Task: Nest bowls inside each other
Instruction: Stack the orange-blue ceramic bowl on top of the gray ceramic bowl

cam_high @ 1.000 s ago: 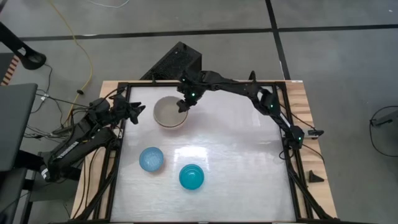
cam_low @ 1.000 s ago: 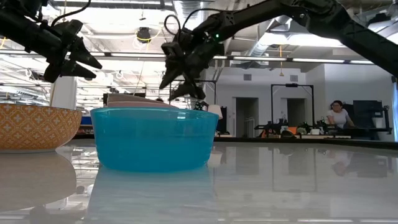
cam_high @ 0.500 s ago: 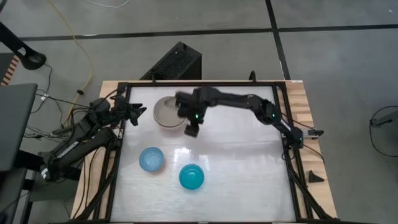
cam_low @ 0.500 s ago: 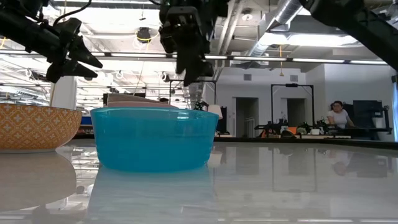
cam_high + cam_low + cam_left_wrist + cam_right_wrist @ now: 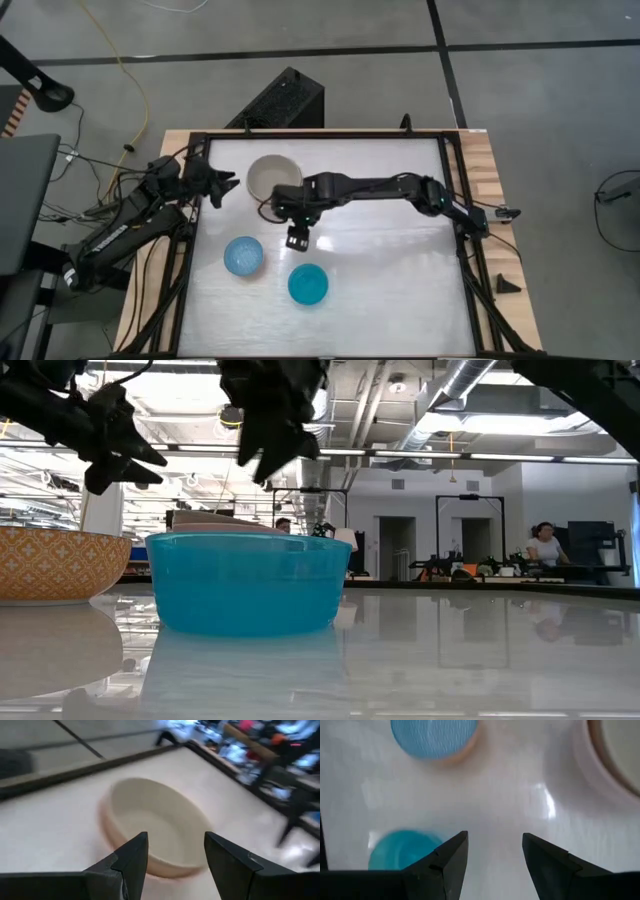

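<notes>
A cream-white bowl (image 5: 271,178) sits nested in a peach one (image 5: 585,760) at the table's far left. A light blue bowl (image 5: 243,256), orange-patterned outside (image 5: 60,563), and a teal bowl (image 5: 308,284) stand on their bases nearer the front. My right gripper (image 5: 296,240) hangs open above the table between the cream stack and the teal bowl (image 5: 402,850), holding nothing. My left gripper (image 5: 226,186) stands open just left of the cream bowl (image 5: 155,835), clear of it.
A black frame (image 5: 320,134) runs around the white table. The table's right half (image 5: 400,270) holds no objects. In the low view a room with a person (image 5: 545,547) lies beyond the table.
My right gripper has swung from over the cream bowl toward the table's near edge, ending close to the teal bowl. It rolled about its own axis on the way and stayed open. The bowls have kept their places.
</notes>
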### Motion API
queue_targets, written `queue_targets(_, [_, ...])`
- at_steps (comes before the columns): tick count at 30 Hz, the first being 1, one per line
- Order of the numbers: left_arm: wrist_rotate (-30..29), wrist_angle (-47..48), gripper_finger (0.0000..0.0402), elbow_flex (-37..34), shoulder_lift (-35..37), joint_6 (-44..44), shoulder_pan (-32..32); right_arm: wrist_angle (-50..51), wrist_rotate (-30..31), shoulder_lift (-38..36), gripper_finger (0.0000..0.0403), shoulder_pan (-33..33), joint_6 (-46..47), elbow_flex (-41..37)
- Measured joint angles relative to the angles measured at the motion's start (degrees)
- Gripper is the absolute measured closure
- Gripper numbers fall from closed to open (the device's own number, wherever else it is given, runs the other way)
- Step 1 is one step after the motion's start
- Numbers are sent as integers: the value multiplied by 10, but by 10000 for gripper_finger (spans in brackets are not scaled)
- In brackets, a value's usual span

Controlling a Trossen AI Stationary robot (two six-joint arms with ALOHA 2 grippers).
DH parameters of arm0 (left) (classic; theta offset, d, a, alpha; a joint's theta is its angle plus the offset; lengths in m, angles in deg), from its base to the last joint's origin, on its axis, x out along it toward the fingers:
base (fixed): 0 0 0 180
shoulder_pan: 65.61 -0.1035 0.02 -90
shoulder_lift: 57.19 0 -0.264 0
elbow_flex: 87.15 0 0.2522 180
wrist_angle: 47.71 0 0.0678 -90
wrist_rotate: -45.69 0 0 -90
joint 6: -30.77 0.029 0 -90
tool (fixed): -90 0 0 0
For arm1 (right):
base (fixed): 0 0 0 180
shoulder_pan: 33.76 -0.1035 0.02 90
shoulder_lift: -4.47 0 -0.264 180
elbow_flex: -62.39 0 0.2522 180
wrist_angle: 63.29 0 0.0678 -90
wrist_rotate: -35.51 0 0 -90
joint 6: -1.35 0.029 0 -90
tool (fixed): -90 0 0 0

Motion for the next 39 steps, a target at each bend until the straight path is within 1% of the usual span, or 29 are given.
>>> queue_targets(3, [95,0,219,0,0,-53,1,-29,35,0,180,-5,13,0])
queue_targets(5, [165,1,219,0,0,-71,11,-37,58,0,180,-4,14,0])
queue_targets(6, [190,5,219,0,0,-81,19,-42,66,0,180,-1,14,0])
queue_targets(7, [203,14,219,0,0,-94,29,-46,69,0,180,3,14,0])
queue_targets(9, [203,38,219,0,0,-120,52,-45,70,0,180,11,15,0])
queue_targets(11, [180,62,219,0,-1,-126,82,-42,72,0,180,18,16,0])
queue_targets(15, [100,114,219,0,-12,-115,152,-38,72,0,180,30,15,0])
queue_targets(20, [26,131,219,0,-52,-99,253,-22,72,0,180,46,-1,0])
queue_targets(26, [-56,125,219,0,-136,-84,378,50,69,-1,180,55,-38,0])
queue_targets(31, [-136,115,219,-1,-223,-84,459,106,69,-1,180,55,-85,0])
queue_targets(33, [-153,92,219,-1,-254,-77,480,124,69,-1,180,55,-98,0])
queue_targets(39, [-157,47,219,-1,-341,-63,512,162,69,-1,180,54,-141,0])
